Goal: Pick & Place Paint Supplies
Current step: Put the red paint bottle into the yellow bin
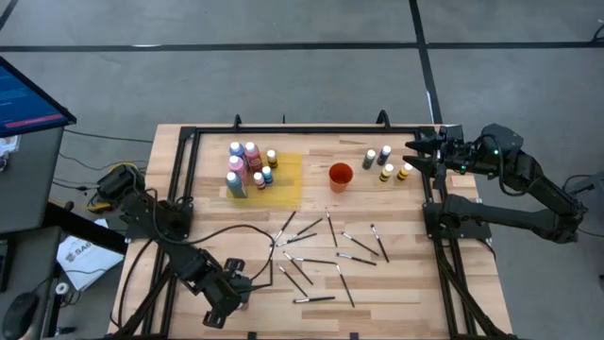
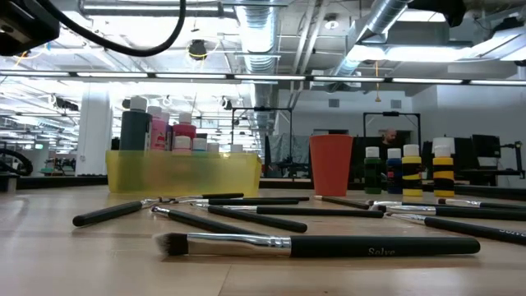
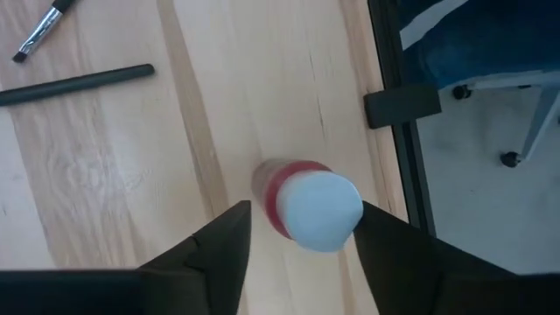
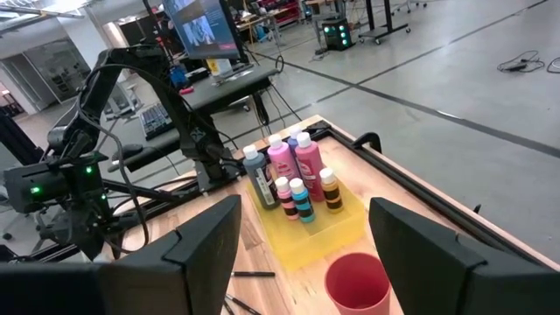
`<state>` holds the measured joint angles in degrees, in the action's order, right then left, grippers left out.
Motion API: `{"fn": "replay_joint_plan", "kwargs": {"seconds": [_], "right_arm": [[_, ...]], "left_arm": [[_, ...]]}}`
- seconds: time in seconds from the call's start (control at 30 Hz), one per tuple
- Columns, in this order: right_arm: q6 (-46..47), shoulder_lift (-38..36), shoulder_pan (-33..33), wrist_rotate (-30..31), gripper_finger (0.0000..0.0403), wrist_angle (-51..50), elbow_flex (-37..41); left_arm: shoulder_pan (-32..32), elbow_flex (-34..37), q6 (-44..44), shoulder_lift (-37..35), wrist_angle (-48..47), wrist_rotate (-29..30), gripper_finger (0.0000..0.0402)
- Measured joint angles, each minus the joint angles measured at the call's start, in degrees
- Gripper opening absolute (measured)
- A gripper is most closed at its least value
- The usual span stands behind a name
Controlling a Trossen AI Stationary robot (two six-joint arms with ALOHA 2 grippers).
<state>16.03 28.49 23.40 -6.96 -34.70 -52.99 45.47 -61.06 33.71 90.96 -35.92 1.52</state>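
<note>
The left hand (image 3: 302,241) hangs low over the pale wooden tabletop (image 1: 396,283), its two dark fingers standing apart on either side of a small red paint bottle with a pale cap (image 3: 308,204), which sits between them but is not yet clamped. The thin dark brushes with light tips (image 1: 326,255) lie scattered just beyond that hand, none of them gathered. Farther off, a cluster of pink, blue and yellow bottles (image 1: 247,167) already stands in the yellow rectangular tray (image 1: 288,179). The right hand (image 4: 302,254) waits with fingers wide and empty; near it stand four more small bottles (image 1: 387,164) and the orange-red cup (image 1: 340,177). By my judgement the task is partly done.
</note>
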Motion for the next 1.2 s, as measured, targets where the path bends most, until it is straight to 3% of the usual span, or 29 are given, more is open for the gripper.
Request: {"fn": "replay_joint_plan", "kwargs": {"seconds": [0.4,0.77,0.97,1.2], "right_arm": [[0.1,0.0,0.0,1.3,0.0248,0.0,0.0],[0.1,0.0,0.0,1.3,0.0248,0.0,0.0],[0.1,0.0,0.0,1.3,0.0248,0.0,0.0],[-0.1,0.0,0.0,1.3,0.0248,0.0,0.0]], "left_arm": [[-0.6,0.0,0.2,0.0,0.2,0.0,0.0091],[-4.7,0.1,-0.3,-4.0,-5.0,5.9,0.0092],[-10.5,0.1,-0.4,-9.9,-14.9,12.2,0.0092],[-23.8,0.0,-0.8,-17.8,-17.2,21.2,0.0092]]}}
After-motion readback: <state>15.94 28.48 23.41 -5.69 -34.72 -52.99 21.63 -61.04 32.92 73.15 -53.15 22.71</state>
